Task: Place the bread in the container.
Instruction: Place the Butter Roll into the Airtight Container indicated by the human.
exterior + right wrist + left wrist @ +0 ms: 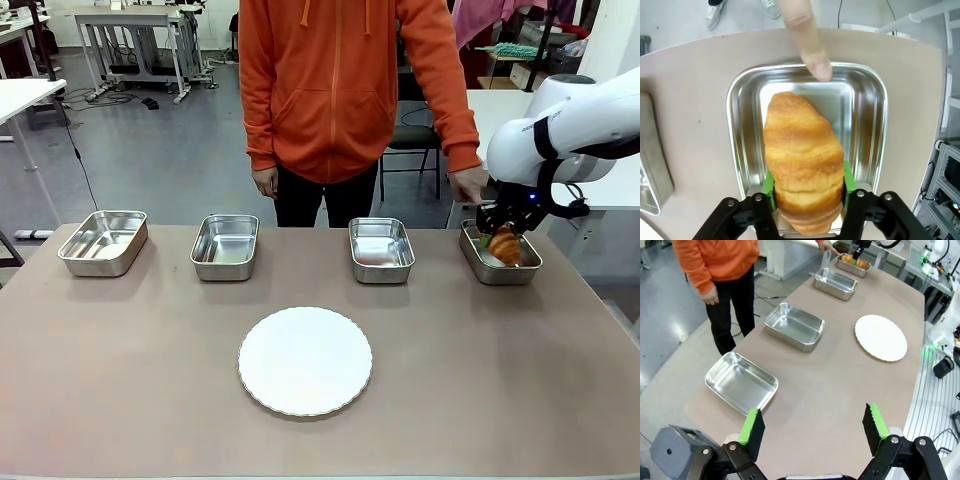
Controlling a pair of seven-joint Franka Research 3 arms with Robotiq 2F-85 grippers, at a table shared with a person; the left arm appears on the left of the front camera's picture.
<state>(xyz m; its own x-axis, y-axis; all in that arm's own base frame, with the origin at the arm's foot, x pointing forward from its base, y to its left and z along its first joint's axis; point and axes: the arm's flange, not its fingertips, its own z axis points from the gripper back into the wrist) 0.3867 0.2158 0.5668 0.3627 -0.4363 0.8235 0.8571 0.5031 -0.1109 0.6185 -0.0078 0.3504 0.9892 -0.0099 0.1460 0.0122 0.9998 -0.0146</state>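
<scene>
The golden-brown croissant (pixel 804 160) is clamped between my right gripper's (pixel 808 187) green pads, held just above the rightmost steel pan (pixel 867 115). In the front view that gripper (pixel 503 238) hangs over the same pan (pixel 525 268) at the table's far right, the croissant (pixel 505 247) sticking down into it. A person's finger (pixel 807 42) points at the pan's far rim. My left gripper (pixel 812 426) is open, high above the table's left end, with nothing between its pads.
Three more identical pans (pixel 103 241) (pixel 225 246) (pixel 381 249) line the far side of the table. A round white plate (pixel 305 360) lies in the middle. The person in an orange hoodie (pixel 340 80) stands at the far edge, one hand (pixel 468 186) by the right pan.
</scene>
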